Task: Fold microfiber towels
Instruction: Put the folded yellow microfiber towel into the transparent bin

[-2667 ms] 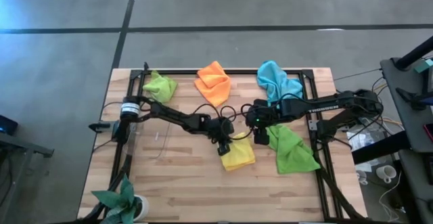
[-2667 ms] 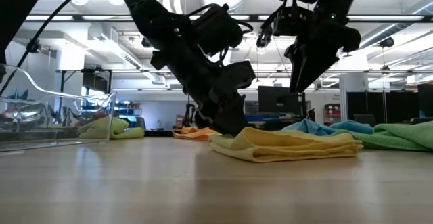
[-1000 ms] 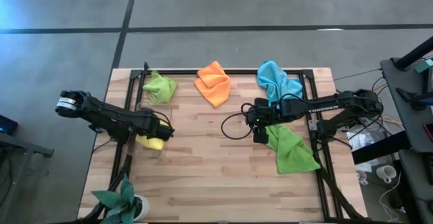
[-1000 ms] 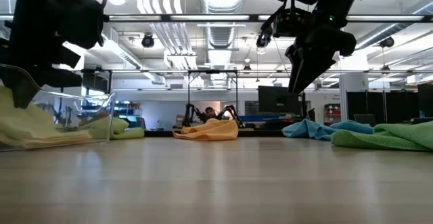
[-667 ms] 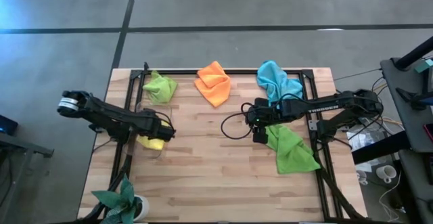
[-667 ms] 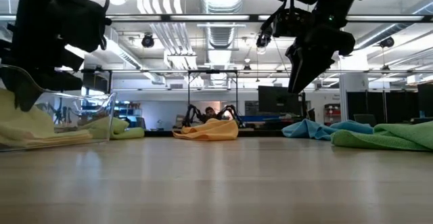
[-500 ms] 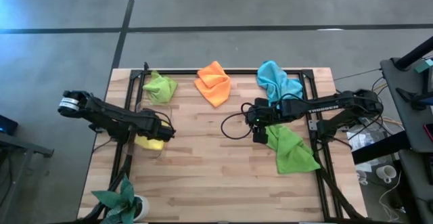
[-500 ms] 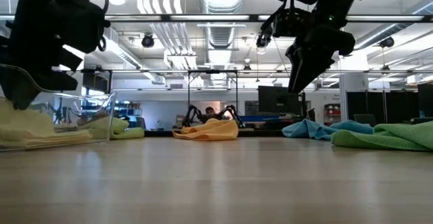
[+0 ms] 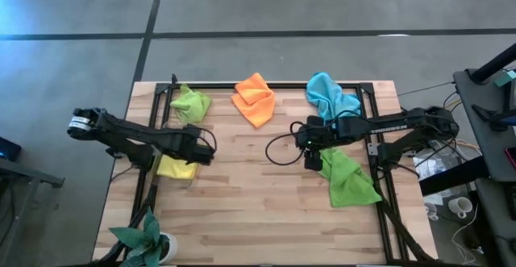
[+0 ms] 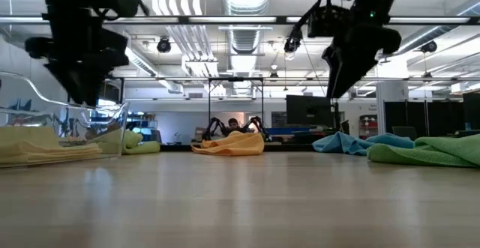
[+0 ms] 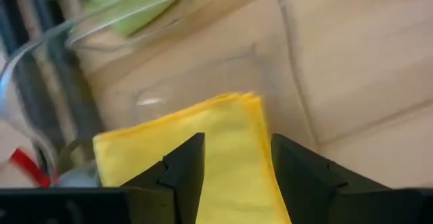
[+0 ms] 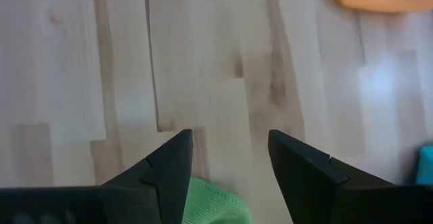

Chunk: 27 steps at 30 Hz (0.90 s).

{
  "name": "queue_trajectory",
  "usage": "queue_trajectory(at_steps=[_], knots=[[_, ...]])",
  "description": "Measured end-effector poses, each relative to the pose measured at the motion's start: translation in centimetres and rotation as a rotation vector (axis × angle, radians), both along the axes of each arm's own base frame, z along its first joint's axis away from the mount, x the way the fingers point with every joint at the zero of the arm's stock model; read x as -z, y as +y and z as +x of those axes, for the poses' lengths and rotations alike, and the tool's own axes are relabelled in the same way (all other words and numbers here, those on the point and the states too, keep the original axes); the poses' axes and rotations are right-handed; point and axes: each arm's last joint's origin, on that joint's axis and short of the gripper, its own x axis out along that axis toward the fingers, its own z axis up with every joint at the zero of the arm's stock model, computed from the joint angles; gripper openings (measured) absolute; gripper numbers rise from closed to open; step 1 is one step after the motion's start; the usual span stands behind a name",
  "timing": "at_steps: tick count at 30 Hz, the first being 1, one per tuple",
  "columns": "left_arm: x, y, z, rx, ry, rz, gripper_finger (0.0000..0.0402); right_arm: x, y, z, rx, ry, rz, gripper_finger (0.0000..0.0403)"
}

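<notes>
Yellow towel folded flat — four others crumpled

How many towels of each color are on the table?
Lime green towel: 1
Orange towel: 1
Light blue towel: 1
Yellow towel: 1
Darker green towel: 1
Total: 5

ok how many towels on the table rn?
5. Lime green towel far left corner, orange towel far middle, light blue towel far right, darker green towel right side, folded yellow towel in the clear bin at left. None seem hidden.
</notes>
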Motion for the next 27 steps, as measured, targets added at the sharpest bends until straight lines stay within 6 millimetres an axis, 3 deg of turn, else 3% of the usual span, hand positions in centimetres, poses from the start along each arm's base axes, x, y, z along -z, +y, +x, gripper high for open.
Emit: queue_trajectory(at_steps=[5, 11, 18, 24, 27], knots=[[2.1, 1.1, -1.8, -0.176, 0.175, -0.027, 0.0129, -1.7, 0.0, -0.9, 0.024, -0.082, 0.011, 0.0191], [4.9, 1.4, -0.5, -0.157, 0.116, -0.047, 0.0099, -2.8, 0.1, -1.5, 0.039, -0.135, 0.021, 0.0191], [7.1, 1.3, 0.5, -0.144, 0.234, -0.097, 0.0078, -2.6, 0.3, -1.5, 0.043, -0.121, 0.03, 0.0191], [5.3, 1.3, 1.1, -0.039, 0.161, -0.107, 0.0078, -2.5, 0.4, -1.5, 0.039, -0.118, 0.029, 0.0191], [3.0, 1.3, 0.9, 0.054, 0.065, -0.091, 0.0078, -2.5, 0.4, -1.6, 0.033, -0.115, 0.026, 0.0191]])
